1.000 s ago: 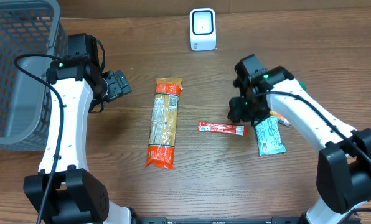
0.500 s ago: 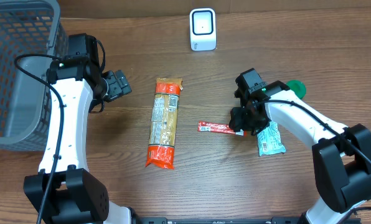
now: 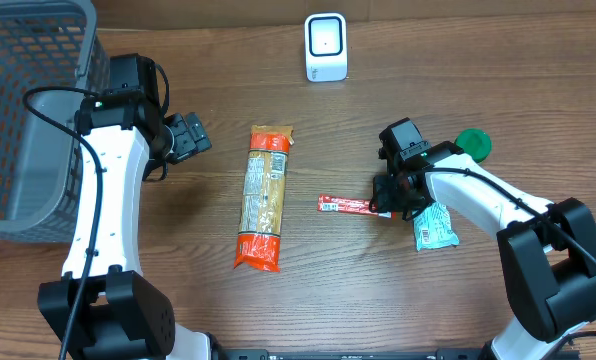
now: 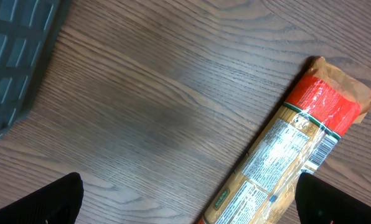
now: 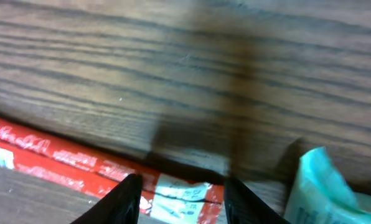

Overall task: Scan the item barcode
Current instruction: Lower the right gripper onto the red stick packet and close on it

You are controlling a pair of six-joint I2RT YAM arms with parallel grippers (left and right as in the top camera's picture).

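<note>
While left claw point(image 3: 196, 138) gapes, right claw point(image 5: 178, 196) straddles red packet point(image 5: 61, 158); grip unclear, print unreadable.

Glossy red wrapper point(image 3: 355, 206); matt wood table point(image 3: 378, 290)

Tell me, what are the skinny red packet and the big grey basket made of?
The skinny red packet looks like thin, shiny plastic film. Its surface is glossy, with printing on it and a flat sealed end. The grey basket looks like hard, dull plastic, moulded into an open grid of little squares.
</note>
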